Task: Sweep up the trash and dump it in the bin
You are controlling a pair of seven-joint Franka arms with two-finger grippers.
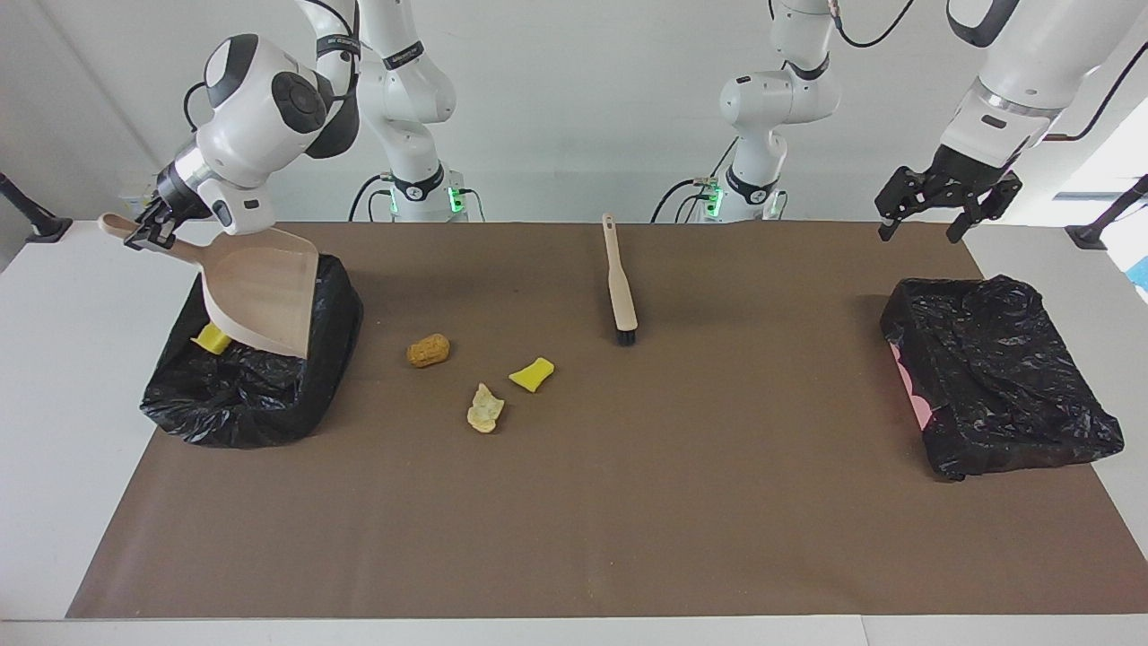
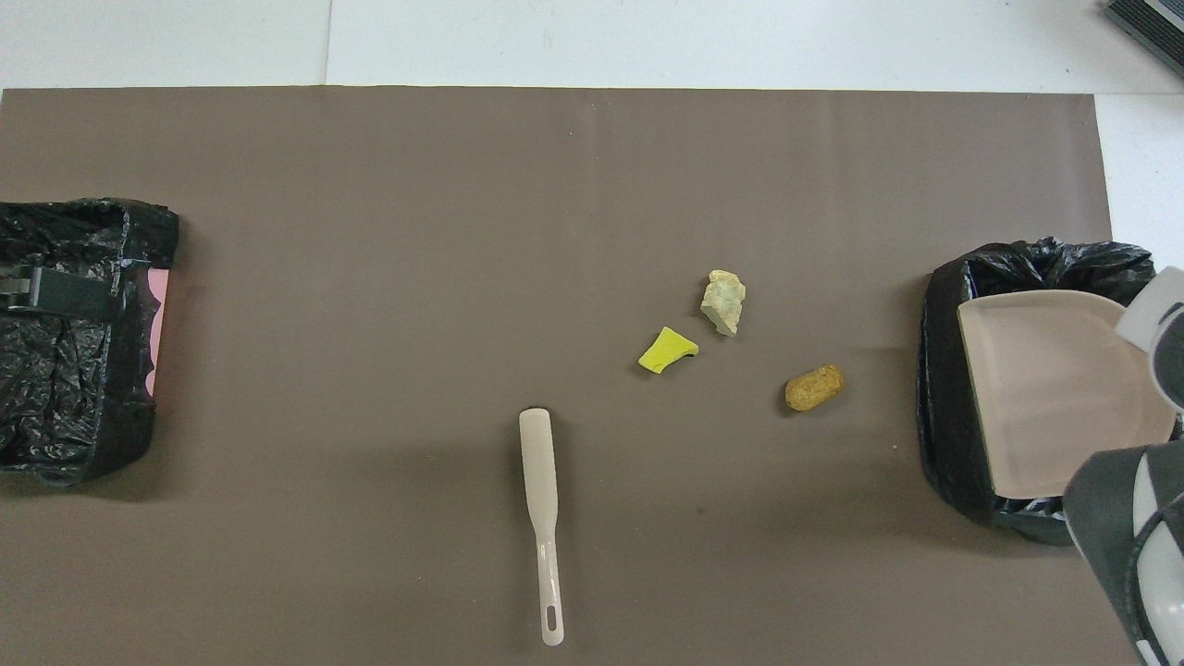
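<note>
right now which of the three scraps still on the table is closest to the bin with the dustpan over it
The orange-brown bread-like lump. It lies nearest the black-lined bin at the right arm's end; the yellow sponge chunk and the pale crust piece lie farther toward the middle.

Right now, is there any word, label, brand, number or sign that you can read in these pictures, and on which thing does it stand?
None can be read.
Right arm, dark band on the upper link: small pale lettering, too small to read.
Dustpan, brush, both black bin bags, trash scraps and brown table cover: no text or sign visible.
</note>
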